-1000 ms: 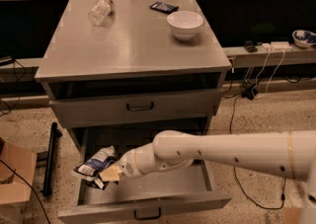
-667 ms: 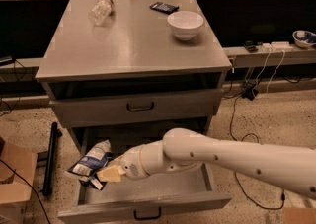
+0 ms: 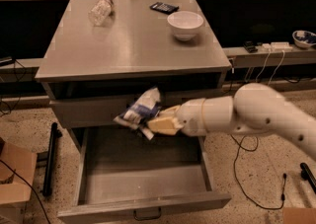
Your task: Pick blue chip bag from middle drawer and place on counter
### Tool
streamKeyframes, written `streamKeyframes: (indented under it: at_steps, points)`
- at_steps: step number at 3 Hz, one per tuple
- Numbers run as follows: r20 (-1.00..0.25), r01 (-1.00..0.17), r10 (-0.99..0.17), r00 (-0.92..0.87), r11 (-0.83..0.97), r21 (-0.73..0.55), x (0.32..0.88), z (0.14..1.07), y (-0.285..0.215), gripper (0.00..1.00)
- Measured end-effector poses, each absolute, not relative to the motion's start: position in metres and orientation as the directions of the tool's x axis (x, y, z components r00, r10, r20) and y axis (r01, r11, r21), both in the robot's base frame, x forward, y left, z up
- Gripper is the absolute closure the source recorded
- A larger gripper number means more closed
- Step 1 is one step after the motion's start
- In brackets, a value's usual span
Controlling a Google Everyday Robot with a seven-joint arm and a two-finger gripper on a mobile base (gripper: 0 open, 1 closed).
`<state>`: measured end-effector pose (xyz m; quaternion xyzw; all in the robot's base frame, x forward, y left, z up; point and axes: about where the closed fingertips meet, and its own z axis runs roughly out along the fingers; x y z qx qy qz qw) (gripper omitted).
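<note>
Grey counter (image 3: 133, 45) above, drawer (image 3: 143, 173) open below. Gripper (image 3: 152, 122) between them, fingers clamped on bag (image 3: 141, 109), which juts up-left past fingertips.

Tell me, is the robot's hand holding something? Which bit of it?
Yes. The gripper holds the blue chip bag by its lower right end, in the air above the open middle drawer.
</note>
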<state>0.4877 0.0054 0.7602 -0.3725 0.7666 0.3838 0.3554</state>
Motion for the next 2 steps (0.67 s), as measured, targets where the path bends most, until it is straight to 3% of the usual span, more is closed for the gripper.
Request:
streamKeyframes:
  at_steps: [1,2]
  points:
    - [-0.856,-0.830,-0.309,-0.415,0.513,0.217,0.545,0.819,-0.054,1.00]
    - [-0.874,-0.853,-0.351,-0.337,0.506,0.126,0.615,0.860,-0.056,1.00]
